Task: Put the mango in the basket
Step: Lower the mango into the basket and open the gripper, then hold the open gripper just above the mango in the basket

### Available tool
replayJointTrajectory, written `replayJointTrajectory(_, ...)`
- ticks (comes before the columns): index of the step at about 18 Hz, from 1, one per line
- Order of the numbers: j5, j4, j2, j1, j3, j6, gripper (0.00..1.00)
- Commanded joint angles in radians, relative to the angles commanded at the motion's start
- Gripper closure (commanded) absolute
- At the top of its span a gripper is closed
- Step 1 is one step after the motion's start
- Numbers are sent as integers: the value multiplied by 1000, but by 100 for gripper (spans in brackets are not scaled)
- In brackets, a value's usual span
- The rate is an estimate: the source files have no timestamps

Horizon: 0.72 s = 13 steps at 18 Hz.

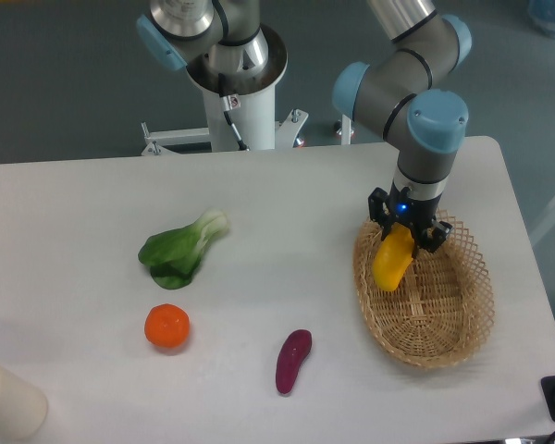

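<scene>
Camera view: one fixed look down on the table, me over at the far right.
My gripper (408, 233): clenched on the mango's top end, one jaw each side of it.
Mango (392, 260): hanging from me, tilted, its lower tip down toward the left inner part of the basket.
Basket (462, 333): on the table's right side, under me, nothing else in it that I can see.
Contact: I can't quite tell from this angle whether the mango's tip touches the weave or hangs just above it.
Done: mango is picked up and carried over the basket, inside the rim line.
Left: let it down if it isn't down, open up, pull clear. I'd judge the job most of the way through, the release being the part that counts.
Watch: the mango sits near the left rim, so it could roll against the lattice when I let go.
Elsewhere: orange (166, 326), eggplant (293, 360) and greens (180, 250) lie well apart on the left and middle, none of them my concern.
</scene>
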<state>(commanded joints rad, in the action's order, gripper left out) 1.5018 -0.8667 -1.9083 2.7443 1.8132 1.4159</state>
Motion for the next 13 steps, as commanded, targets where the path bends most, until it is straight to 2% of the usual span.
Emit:
replayJointTrajectory(3, 0, 0, 5, 0, -5, 2, 1)
replayJointTrajectory(13, -8, -14, 12, 8, -54, 3, 0)
